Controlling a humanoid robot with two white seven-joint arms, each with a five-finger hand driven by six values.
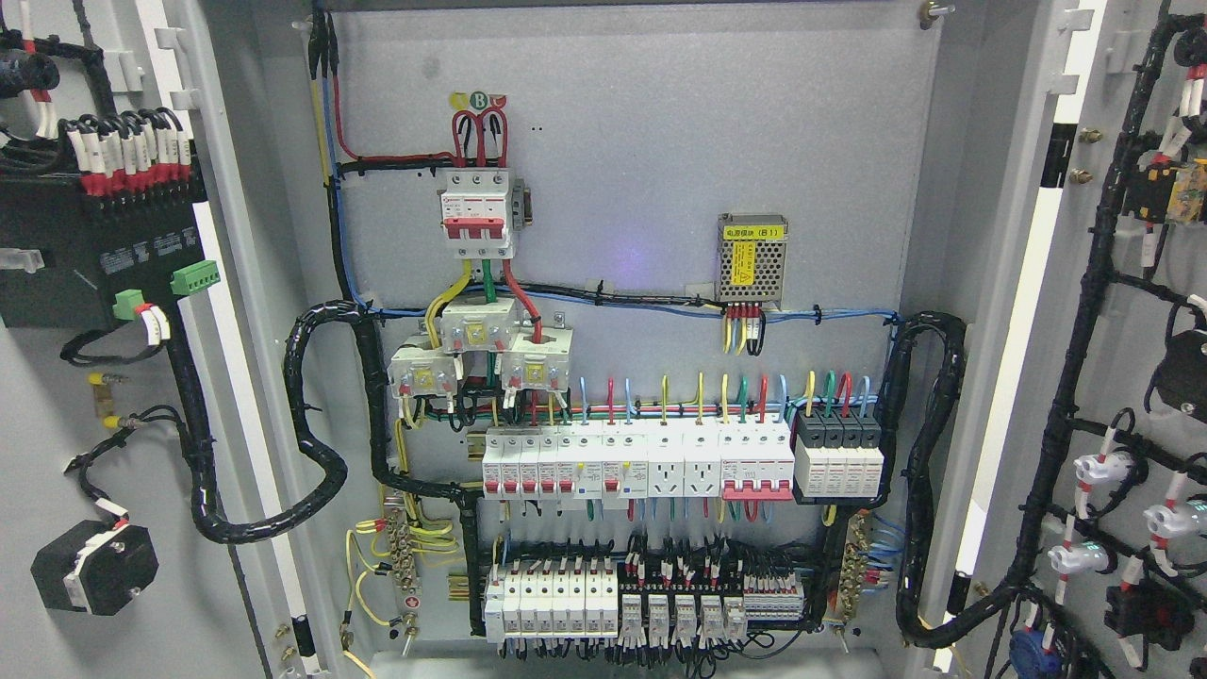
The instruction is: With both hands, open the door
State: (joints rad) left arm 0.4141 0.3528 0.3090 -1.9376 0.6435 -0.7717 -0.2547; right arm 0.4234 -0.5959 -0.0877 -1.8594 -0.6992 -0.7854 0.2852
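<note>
Both doors of the grey electrical cabinet stand swung wide open. The left door point(57, 443) shows its inner face with a black module, wire bundles and a black knob back. The right door point(1122, 377) shows its inner face with black cable looms and white lamp backs. Between them the cabinet's back panel point(641, 141) is fully exposed. Neither robot hand nor any arm shows in the head view.
On the panel sit a red-and-white main breaker point(477, 212), a small mesh power supply point(752, 256), a row of breakers and sockets point(679, 462) and a lower row of relays point(641, 599). Thick black cable sleeves point(311, 424) loop from the panel to each door.
</note>
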